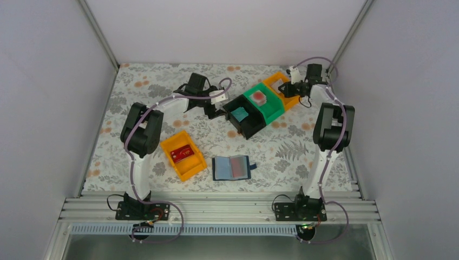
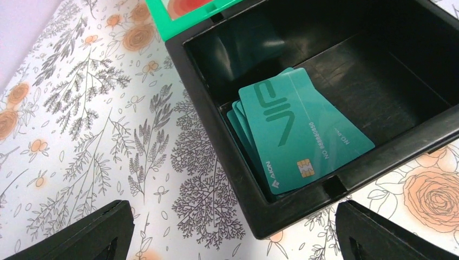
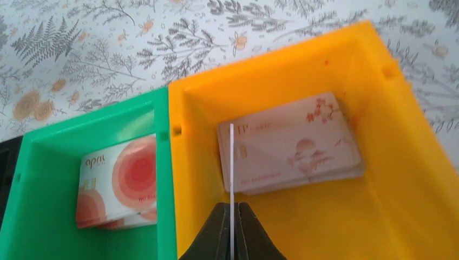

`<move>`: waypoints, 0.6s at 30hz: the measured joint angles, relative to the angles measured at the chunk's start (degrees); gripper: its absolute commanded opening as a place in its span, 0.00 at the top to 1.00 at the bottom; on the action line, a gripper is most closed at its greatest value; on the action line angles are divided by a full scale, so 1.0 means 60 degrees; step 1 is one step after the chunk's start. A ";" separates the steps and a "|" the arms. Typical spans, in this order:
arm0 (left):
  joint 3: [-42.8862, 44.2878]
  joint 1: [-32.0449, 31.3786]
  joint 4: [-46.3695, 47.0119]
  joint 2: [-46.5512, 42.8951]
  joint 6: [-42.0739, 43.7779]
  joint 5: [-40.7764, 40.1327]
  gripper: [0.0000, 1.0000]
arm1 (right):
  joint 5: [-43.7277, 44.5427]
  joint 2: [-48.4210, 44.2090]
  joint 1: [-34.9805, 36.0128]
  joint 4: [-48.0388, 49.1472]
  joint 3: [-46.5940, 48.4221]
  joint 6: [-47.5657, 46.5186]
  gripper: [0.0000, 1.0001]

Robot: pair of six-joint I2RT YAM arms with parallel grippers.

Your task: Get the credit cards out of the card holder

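Note:
The dark navy card holder [image 1: 233, 168] lies open on the table near the front, with a pinkish card showing in its sleeves. My left gripper [image 2: 234, 233] is open above the near corner of the black bin [image 2: 281, 211], with nothing between its fingers. Teal credit cards [image 2: 303, 130] lie stacked in that bin. My right gripper [image 3: 231, 208] is shut on a thin pale credit card [image 3: 231, 162], seen edge-on, above the far orange bin [image 3: 411, 179]. A stack of pinkish-white cards [image 3: 303, 146] lies in that bin.
A green bin [image 3: 48, 227] between the black and orange ones holds white cards with red circles [image 3: 119, 184]. A second orange bin [image 1: 187, 170] with a red card [image 1: 183, 154] stands left of the card holder. Walls enclose the floral table on three sides.

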 measured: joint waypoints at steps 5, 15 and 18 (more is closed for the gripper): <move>0.0000 0.0000 0.0127 0.0058 -0.0270 -0.0277 0.07 | -0.0189 0.0514 0.0004 -0.0718 0.1027 -0.0466 0.96; 0.0000 0.0076 0.0568 0.0098 -0.0903 -0.1126 0.07 | -0.0623 0.1472 0.0087 -0.1293 0.2044 -0.0561 0.96; 0.0000 0.0138 0.0630 0.0149 -0.0976 -0.1053 0.07 | -0.0608 0.1803 0.0182 -0.1373 0.2612 -0.0528 0.96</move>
